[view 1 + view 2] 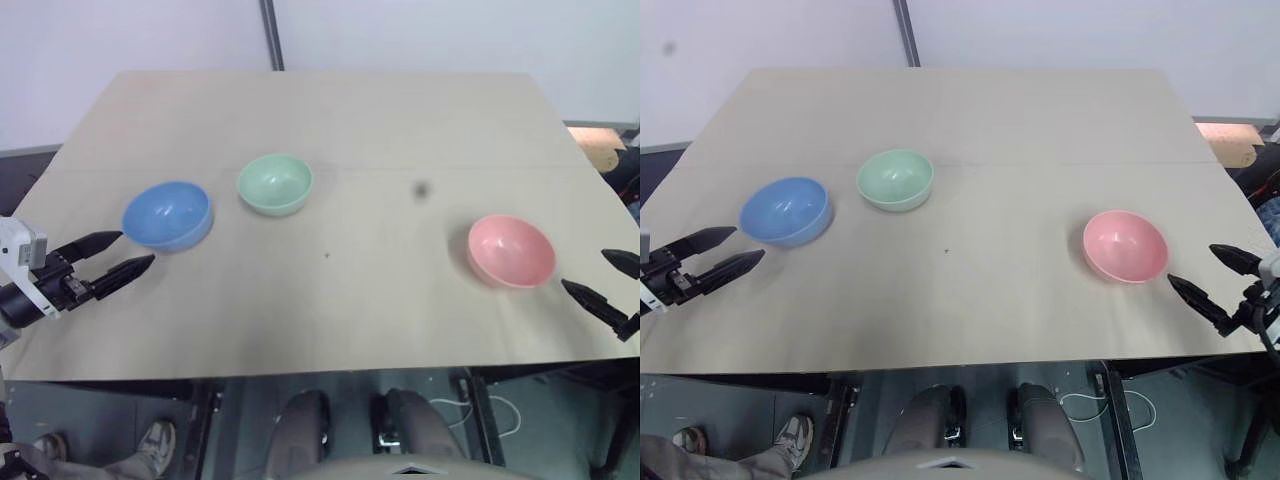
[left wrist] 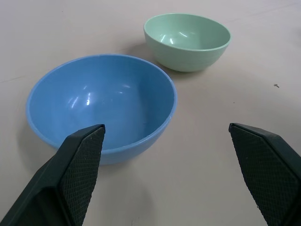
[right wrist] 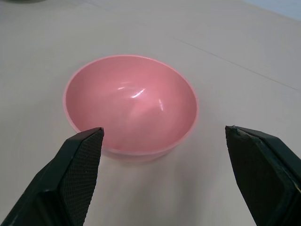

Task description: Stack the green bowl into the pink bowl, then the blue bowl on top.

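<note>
— Stacking begun yet?
— Not at all. Three bowls sitting apart on the counter, each upright and empty: blue bowl toward the left edge, green bowl just beside it and a little farther back, pink bowl well off to the right.

— And the fingers?
— Spread wide on both sides, holding nothing. Left gripper just short of the blue bowl, pointing at it – no contact visible. Right gripper near the pink bowl, also apart from it.

— So what remains?
— Everything, judging from the layout: green into pink first, then blue on top. Worth noting – the left gripper faces the blue bowl, not the green one, so probably a reach to the blue rim.

— Any trouble ahead?
— Possibly nudging the green bowl while reaching for the blue, being so close together.
</note>
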Controlling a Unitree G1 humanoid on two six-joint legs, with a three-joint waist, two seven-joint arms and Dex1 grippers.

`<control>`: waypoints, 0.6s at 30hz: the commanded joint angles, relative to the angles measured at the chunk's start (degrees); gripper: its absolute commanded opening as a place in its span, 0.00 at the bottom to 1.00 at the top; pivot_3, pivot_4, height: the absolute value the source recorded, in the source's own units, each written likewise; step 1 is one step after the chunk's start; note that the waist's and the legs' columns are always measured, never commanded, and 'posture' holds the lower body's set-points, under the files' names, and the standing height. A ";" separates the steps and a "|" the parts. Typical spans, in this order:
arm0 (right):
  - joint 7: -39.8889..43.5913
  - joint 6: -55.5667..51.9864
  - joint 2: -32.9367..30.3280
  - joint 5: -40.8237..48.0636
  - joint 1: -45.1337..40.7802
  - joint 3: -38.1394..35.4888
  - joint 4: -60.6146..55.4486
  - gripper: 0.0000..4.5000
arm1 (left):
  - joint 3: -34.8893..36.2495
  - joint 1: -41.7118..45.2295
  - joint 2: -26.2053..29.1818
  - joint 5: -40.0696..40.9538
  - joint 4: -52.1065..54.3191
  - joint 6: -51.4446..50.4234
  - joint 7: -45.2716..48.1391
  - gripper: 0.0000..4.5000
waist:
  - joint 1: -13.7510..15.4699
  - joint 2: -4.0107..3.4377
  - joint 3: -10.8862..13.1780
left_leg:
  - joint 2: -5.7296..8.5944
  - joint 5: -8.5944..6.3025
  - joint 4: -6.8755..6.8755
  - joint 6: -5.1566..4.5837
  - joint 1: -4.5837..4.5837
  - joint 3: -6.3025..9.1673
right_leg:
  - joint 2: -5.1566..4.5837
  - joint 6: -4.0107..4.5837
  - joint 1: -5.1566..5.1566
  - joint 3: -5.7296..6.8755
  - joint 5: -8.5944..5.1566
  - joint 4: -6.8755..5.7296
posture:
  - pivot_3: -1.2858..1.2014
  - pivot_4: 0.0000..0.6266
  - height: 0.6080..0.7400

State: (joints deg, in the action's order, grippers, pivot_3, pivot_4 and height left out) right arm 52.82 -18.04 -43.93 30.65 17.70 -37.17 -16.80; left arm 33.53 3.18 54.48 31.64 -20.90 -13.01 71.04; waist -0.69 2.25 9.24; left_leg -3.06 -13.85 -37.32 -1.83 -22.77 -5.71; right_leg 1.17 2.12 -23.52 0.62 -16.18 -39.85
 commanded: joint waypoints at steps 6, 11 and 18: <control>-1.27 -0.35 -1.93 -1.40 -4.35 2.70 -0.46 1.00 | 1.38 -0.16 -3.30 5.90 12.45 -3.06 -1.30 0.99 | -0.01 0.00 0.00 | 0.01 0.00 -0.04 0.00 0.00 -0.01 | -0.03 -0.02 0.02 -0.01 0.01 -0.02 | 0.52 0.24 1.00; -5.55 -6.91 -3.34 -2.81 -5.94 7.80 -6.05 1.00 | -1.91 1.50 -5.53 10.15 18.30 -4.30 3.18 0.99 | -0.06 -0.02 0.00 | 0.01 0.01 -0.03 0.00 -0.01 0.00 | -0.01 -0.01 0.01 0.01 0.01 -0.04 | 0.52 0.24 1.00; -14.14 -26.31 -4.35 -0.17 -16.02 20.86 -14.64 1.00 | -10.82 5.64 -6.48 11.79 23.19 -4.55 11.28 0.99 | -0.09 -0.02 0.00 | 0.02 0.02 -0.09 0.01 0.02 -0.01 | 0.00 -0.02 0.03 0.00 0.01 -0.09 | 0.52 0.24 1.00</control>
State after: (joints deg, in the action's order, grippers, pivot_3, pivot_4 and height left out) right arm 40.66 -40.46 -47.36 29.76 3.24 -17.65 -29.21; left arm 23.60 8.09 47.95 42.68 -0.13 -18.27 80.50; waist -0.78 2.23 9.24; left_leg -3.04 -13.84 -37.41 -1.81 -22.77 -5.72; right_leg 1.17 2.10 -23.50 0.62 -16.17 -39.94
